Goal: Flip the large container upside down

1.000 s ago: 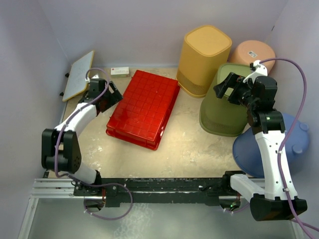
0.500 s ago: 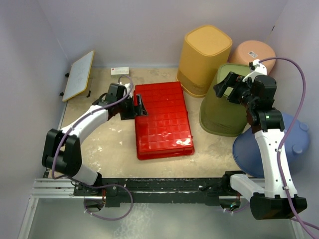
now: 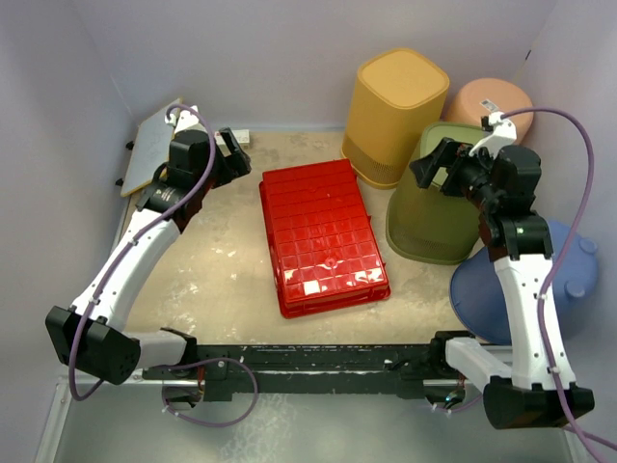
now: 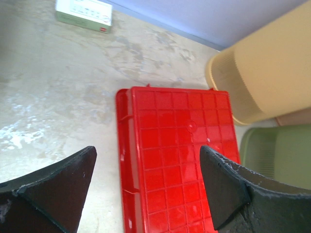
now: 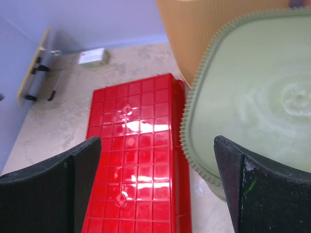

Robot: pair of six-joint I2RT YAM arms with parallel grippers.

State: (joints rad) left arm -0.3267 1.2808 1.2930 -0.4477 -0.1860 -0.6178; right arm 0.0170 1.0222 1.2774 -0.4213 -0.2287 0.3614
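The large red container (image 3: 323, 236) lies in the middle of the table with its gridded bottom facing up; it also shows in the left wrist view (image 4: 180, 160) and the right wrist view (image 5: 136, 150). My left gripper (image 3: 231, 154) is open and empty, raised at the back left, apart from the container's far left corner. In its own view (image 4: 148, 155) the jaws stand wide apart over that end. My right gripper (image 3: 434, 169) is open and empty, held above the olive bin to the container's right, with wide jaws in its view (image 5: 158, 145).
A yellow bin (image 3: 395, 116), an olive green bin (image 3: 434, 207) and a pink bin (image 3: 487, 101) stand upside down at the back right. A blue tub (image 3: 525, 289) sits at the right edge. A board (image 3: 152, 145) leans at the left wall, with a small white box (image 4: 83, 13) by the back wall.
The red container has turned from a diagonal to nearly lengthwise and slid nearer. My left gripper came in to its left side, then pulled back up to the back left. The right arm moved only slightly.
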